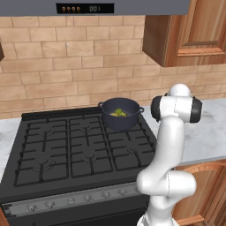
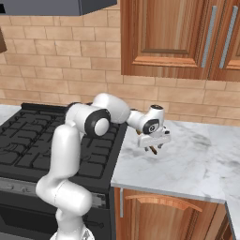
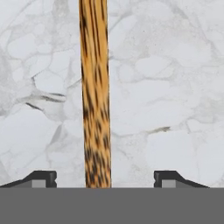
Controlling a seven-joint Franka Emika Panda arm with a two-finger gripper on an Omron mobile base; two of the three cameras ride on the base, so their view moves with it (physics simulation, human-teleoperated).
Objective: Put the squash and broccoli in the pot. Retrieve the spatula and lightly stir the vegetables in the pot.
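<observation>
The spatula (image 3: 95, 87), a brown mottled wooden handle, lies on the white marble counter (image 3: 166, 78) and runs straight between my fingertips (image 3: 41, 178). My gripper (image 3: 105, 179) hangs low over it with its jaws open, a clear gap on each side of the handle. From the right base view the gripper (image 2: 153, 148) points down at the counter just right of the stove, with a brown bit of the spatula (image 2: 154, 151) under it. The dark blue-grey pot (image 1: 120, 118) stands on the stove's back right burner, with the small yellow-green vegetables (image 1: 118, 113) inside; I cannot tell squash from broccoli.
The black stove (image 1: 66, 145) spreads to the left of the counter. Wooden wall cabinets (image 2: 178, 37) hang above the counter, and a range hood (image 1: 88, 6) hangs over the stove. Open marble counter (image 2: 201, 154) stretches to the right of the gripper.
</observation>
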